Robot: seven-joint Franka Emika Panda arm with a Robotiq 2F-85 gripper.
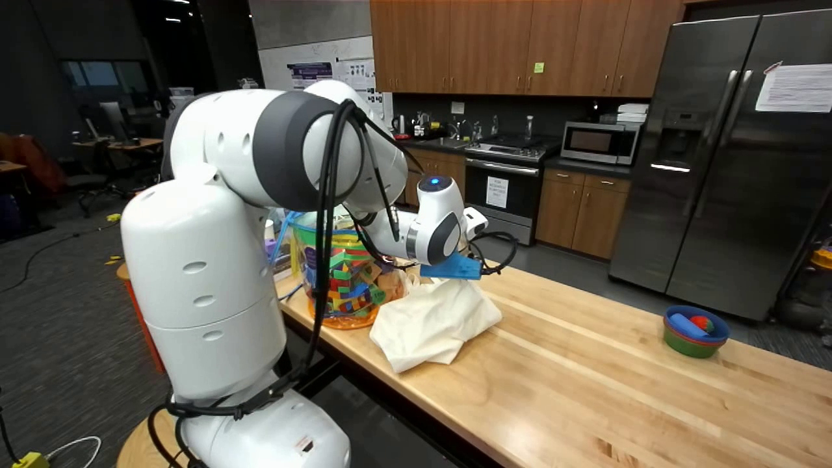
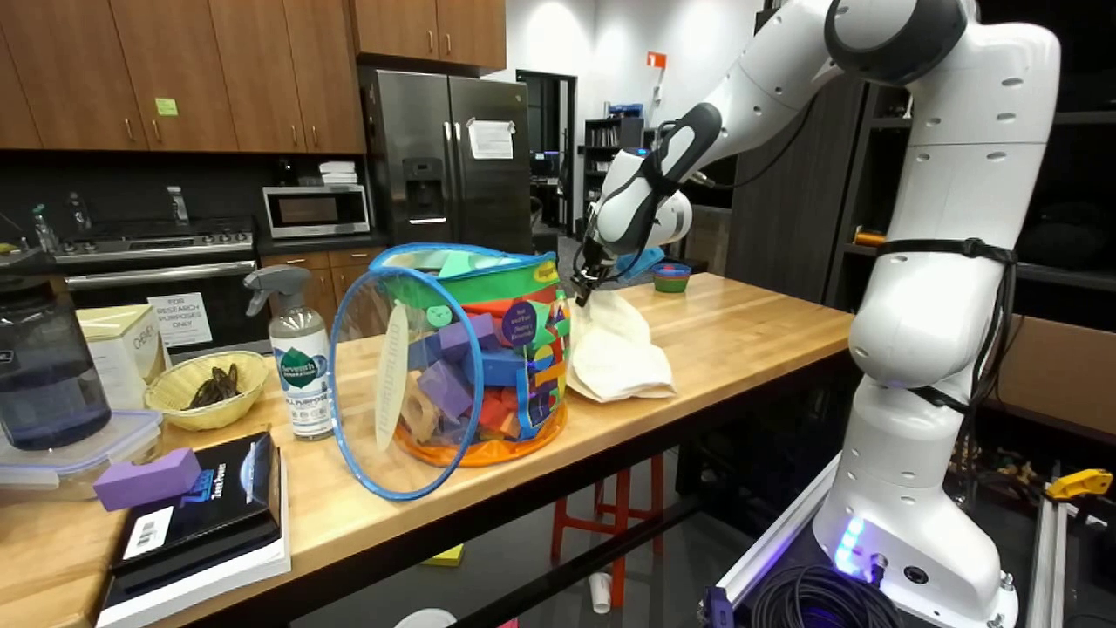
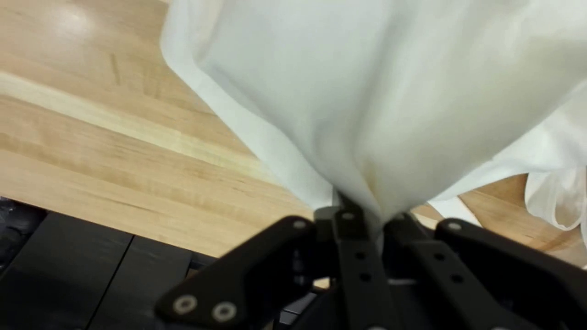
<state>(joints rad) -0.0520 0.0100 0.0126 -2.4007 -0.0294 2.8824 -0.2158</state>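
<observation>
1. The arm (image 1: 208, 286) is white and glossy, and it consists of thick, rounded segments.
2. Wide dark grey bands (image 1: 286, 146) go around some of its joints, and small oval recesses (image 1: 195, 267) are placed in the shell.
3. Several black cables (image 1: 327, 188) run on the outside; black straps (image 2: 946, 248) fasten them.
4. At the wrist, a small light (image 1: 434, 181) shines blue on a dark round cap, and there is also a flat, bright blue piece (image 1: 453, 267).
5. The base (image 2: 915, 532) is white too, with a bluish light strip (image 2: 847, 545), a round black socket (image 2: 915, 575) and a little label (image 1: 303, 444).
6. The gripper (image 3: 378, 224) is black, with narrow fingers (image 3: 367, 298) and silver, ring-shaped screws (image 3: 224, 311).
</observation>
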